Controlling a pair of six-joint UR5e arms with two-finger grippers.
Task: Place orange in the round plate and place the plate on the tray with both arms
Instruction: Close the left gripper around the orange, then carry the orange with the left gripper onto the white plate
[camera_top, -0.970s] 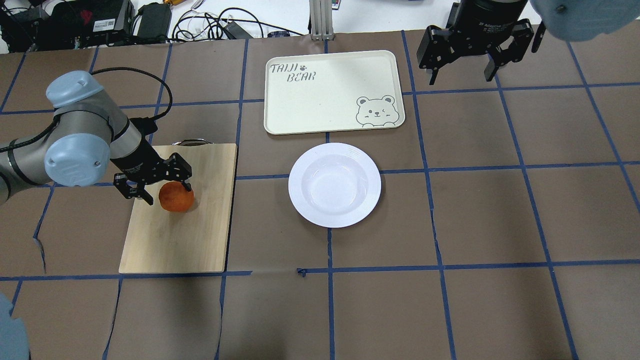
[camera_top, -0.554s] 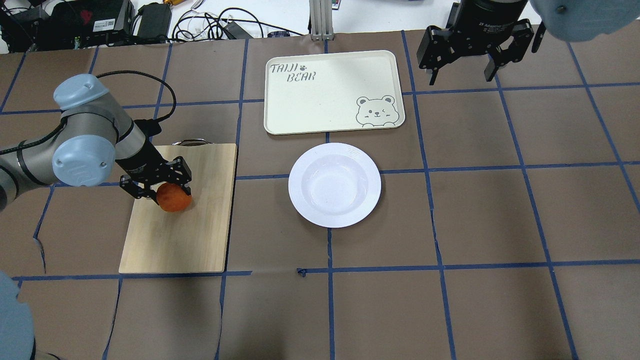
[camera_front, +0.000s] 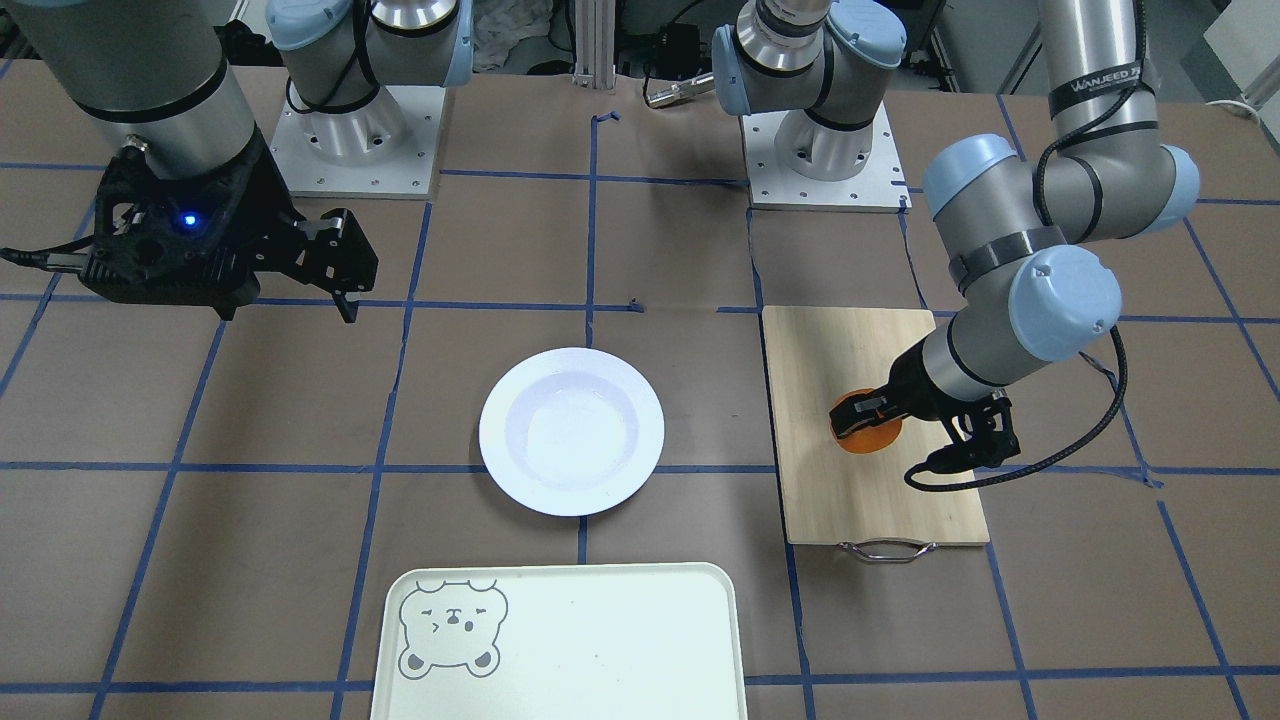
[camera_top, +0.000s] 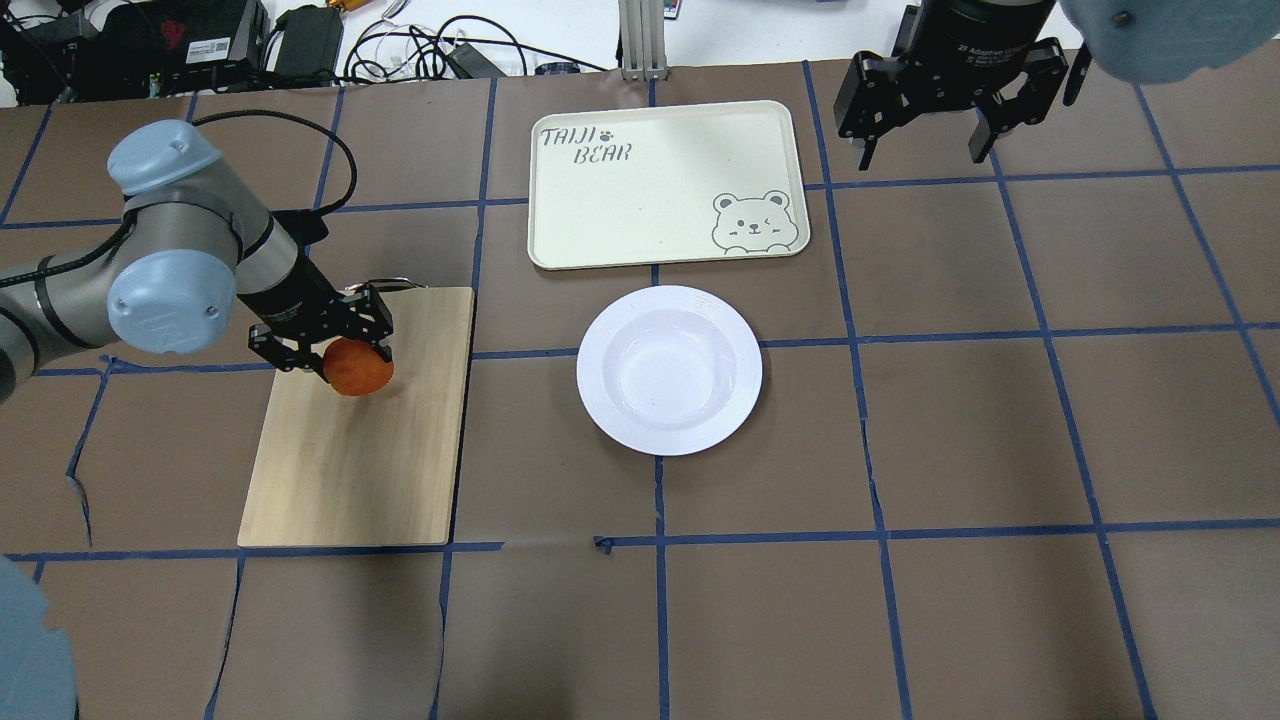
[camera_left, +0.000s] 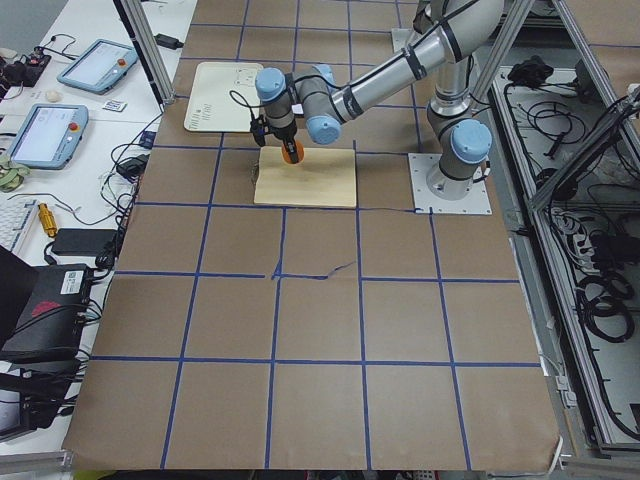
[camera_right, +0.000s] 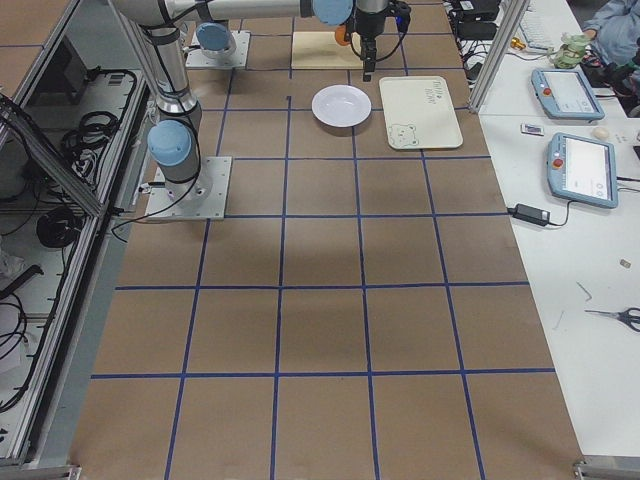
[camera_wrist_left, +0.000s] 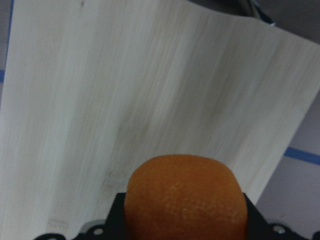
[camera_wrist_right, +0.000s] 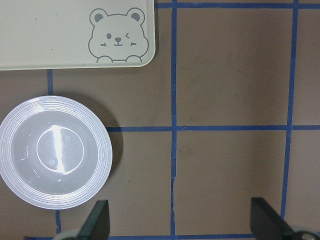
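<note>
One orange (camera_top: 360, 368) sits pinched between the closed fingers of the left gripper (camera_top: 335, 356), above the bamboo cutting board (camera_top: 350, 470). It looks lifted just clear of the wood, though from these angles I can't be sure. A hold across its middle should stop it rolling on the carry. Off toward the robot's right, the round plate (camera_top: 668, 371) lies empty on the table, near the tray (camera_top: 660, 190) but not touching it. The right gripper (camera_top: 925, 155) hangs beyond the tray's corner, fingers spread and holding nothing, probably waiting for the two-armed plate lift.
</note>
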